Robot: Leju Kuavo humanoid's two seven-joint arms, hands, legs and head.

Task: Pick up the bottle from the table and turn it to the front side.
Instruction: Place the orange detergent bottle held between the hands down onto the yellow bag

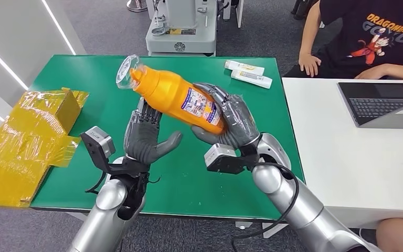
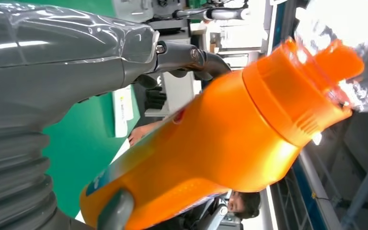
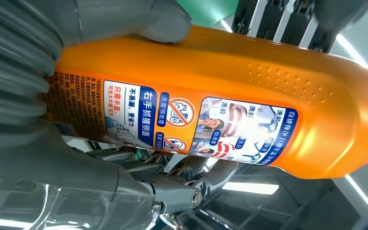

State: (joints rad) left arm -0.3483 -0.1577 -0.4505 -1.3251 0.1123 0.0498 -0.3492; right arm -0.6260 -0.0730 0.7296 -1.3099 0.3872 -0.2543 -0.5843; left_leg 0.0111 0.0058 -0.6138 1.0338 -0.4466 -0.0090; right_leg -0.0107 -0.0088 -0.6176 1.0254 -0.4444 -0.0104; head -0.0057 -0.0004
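An orange bottle (image 1: 178,94) with a blue and white label hangs tilted above the green table (image 1: 84,79). Its cap end, wrapped in clear plastic, points up and to the left. My right hand (image 1: 236,123) grips its base end, thumb on one side and fingers on the other. The right wrist view has the bottle (image 3: 249,67) close up, label facing the camera, inside that hand (image 3: 124,19). My left hand (image 1: 144,136) is open just under the bottle's shoulder, fingers spread and pointing up at it. Contact cannot be told. In the left wrist view the bottle (image 2: 220,143) lies beyond this hand (image 2: 52,72).
Two white tubes (image 1: 249,73) lie at the table's far right. A yellow wrapped box (image 1: 31,136) sits at the left edge. A white table with a laptop (image 1: 383,102) adjoins on the right, where a person (image 1: 367,37) sits. A machine base (image 1: 181,31) stands behind.
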